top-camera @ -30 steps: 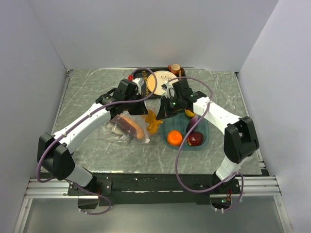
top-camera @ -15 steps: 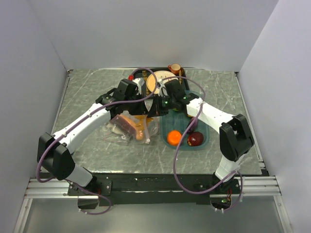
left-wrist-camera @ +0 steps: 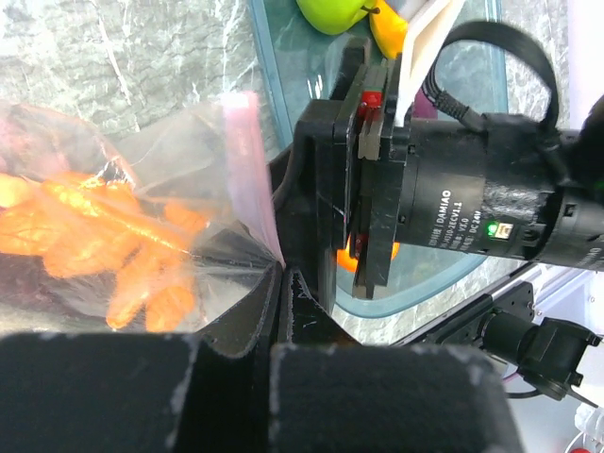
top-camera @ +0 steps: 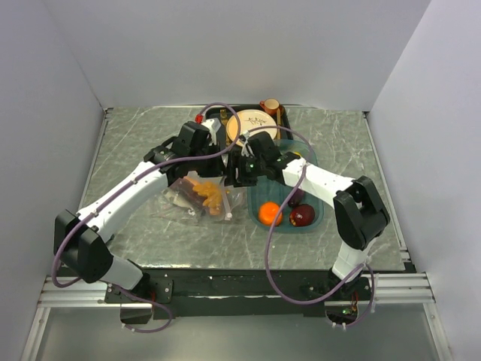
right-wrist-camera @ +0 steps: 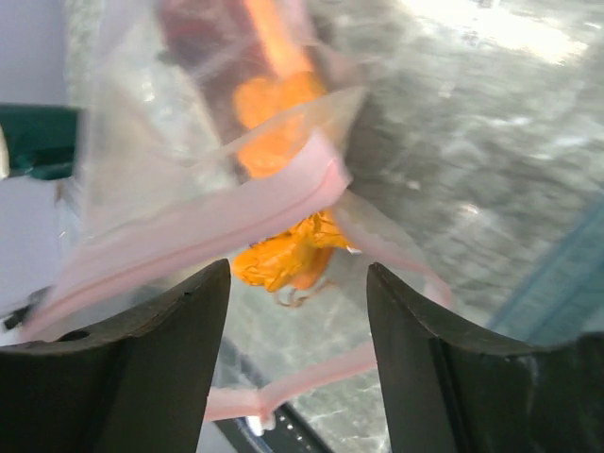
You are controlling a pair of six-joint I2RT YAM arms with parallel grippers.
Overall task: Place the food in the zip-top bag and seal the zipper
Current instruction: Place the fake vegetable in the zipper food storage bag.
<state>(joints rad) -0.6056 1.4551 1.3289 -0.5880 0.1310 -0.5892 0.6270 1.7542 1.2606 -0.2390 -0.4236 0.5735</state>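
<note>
The zip-top bag (top-camera: 194,199) lies on the grey marbled desk (top-camera: 128,143), just left of the teal oval tray (top-camera: 316,219). The left claw (left-wrist-camera: 281,276) is closed and pinches the mouth edge of the bag. In the left wrist view the pink zipper (left-wrist-camera: 247,160) runs down straight into the black fingertips, and the plastic is pulled up there. Inside the bag are orange-yellow pieces (left-wrist-camera: 104,236), with something darker under them that I cannot identify.

The right claw (right-wrist-camera: 297,274) stands at the mouth of the bag, opposite the left claw. Its two fingers (right-wrist-camera: 160,368) are well apart and grip nothing. In the right wrist view one orange-yellow piece sits at the opening, just below the upper pink lip and in line with the gap between the fingers. The second pink lip hangs lower, apart from the first, so the zipper is not sealed.

In the tray there is an orange (top-camera: 270,213) and, just to its right, a red apple (top-camera: 303,216). Behind them is a purple eggplant (top-camera: 295,197), partly hidden by the right arm and its cable. The left wrist view shows a green apple (left-wrist-camera: 330,11) at the far end of the tray.

At the far side of the desk a cream-and-orange plate (top-camera: 252,124) rests on a black tray (top-camera: 218,116), and a small orange-brown cup (top-camera: 270,106) stands beside it.
</note>
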